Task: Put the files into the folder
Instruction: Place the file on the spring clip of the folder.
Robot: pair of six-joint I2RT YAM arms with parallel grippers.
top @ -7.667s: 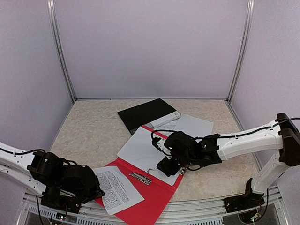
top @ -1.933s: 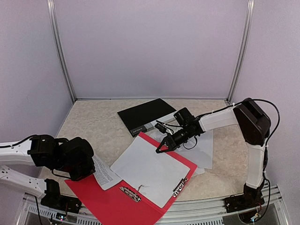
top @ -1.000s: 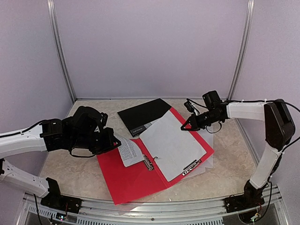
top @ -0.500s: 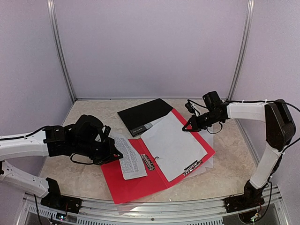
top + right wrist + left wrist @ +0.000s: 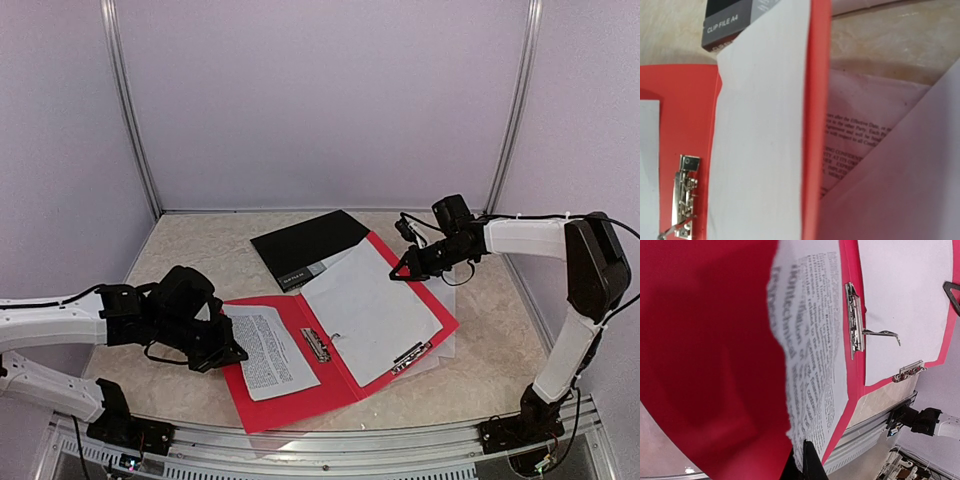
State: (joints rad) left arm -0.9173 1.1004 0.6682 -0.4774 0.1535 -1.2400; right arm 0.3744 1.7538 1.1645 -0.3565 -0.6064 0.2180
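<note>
Files, thin white paper sheets, lie in three places: a printed white paper sheet (image 5: 265,350) on the left half of the open red card folder (image 5: 305,408), lower centre of the frame; a blank white sheet (image 5: 372,308) on its right half; further printed sheets (image 5: 855,135) under its right edge. Right gripper (image 5: 405,268) is pinched on the folder's upper right edge; left gripper (image 5: 230,352) sits at the printed sheet's left margin, its fingers too hidden to judge. Paper is light, limp and slippery, and would likely crease if pinched mid-sheet; take an edge or corner, clear of the metal lever clip (image 5: 855,322).
</note>
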